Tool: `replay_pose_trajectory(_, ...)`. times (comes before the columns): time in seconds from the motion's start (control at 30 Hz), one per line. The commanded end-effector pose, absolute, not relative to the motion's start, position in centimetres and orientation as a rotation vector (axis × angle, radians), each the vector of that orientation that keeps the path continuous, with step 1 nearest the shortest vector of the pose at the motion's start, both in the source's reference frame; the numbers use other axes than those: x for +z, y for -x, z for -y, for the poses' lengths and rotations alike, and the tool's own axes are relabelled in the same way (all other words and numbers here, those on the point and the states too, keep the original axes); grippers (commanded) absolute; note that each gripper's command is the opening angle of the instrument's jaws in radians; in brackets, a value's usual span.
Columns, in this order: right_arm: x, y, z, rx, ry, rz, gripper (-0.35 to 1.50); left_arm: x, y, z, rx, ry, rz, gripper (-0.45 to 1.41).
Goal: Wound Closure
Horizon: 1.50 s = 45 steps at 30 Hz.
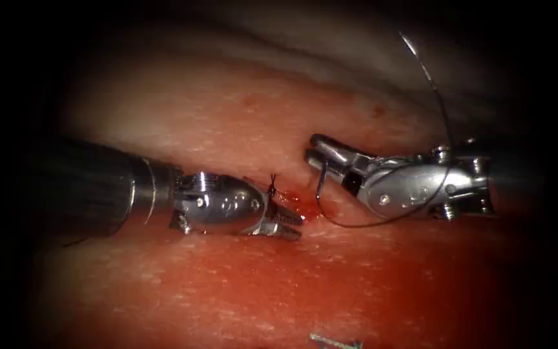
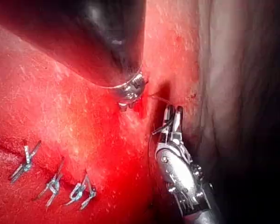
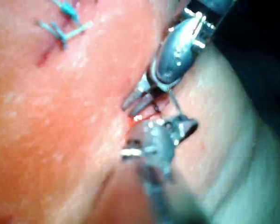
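Observation:
The left tool lies on the left side of the cut, its jaws open with nothing between them, tips at the red fluid. A dark knot sits just above its jaws. The right tool comes in from the right with its jaws shut on the needle, which points down into the tissue at the cut's right edge. Thread loops below the right tool and rises behind it. The left wrist view shows the right tool at the cut. The right wrist view shows the left tool with parted jaws.
Several finished stitches with cut blue thread ends lie along the closed part of the wound. One more thread end shows near the front edge. Pale tissue rises behind the cut.

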<state>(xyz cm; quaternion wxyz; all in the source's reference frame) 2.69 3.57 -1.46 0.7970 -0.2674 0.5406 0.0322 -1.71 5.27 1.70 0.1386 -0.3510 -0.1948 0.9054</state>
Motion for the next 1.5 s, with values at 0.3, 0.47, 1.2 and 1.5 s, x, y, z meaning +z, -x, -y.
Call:
replay_pose_trajectory(0.3, -1.26, -2.87, -3.21, 0.023, 0.615, -1.151, -0.35, 1.79, 1.71, -5.24, 2.599, 1.008, 0.581, -0.03)
replay_pose_trajectory(0.47, -1.14, -2.86, -3.02, 0.085, 0.493, -1.156, -0.35, 1.8, 1.69, -5.24, 2.601, 1.009, 0.583, -0.03)
replay_pose_trajectory(1.2, -0.91, -2.9, -2.94, 0.327, 0.143, -1.142, -0.35, 1.8, 1.68, -5.24, 2.609, 0.996, 0.588, -0.06)
replay_pose_trajectory(1.5, -0.92, -2.88, -2.98, 0.478, 0.02, -1.135, -0.35, 1.79, 1.68, -5.24, 2.61, 0.992, 0.589, -0.07)
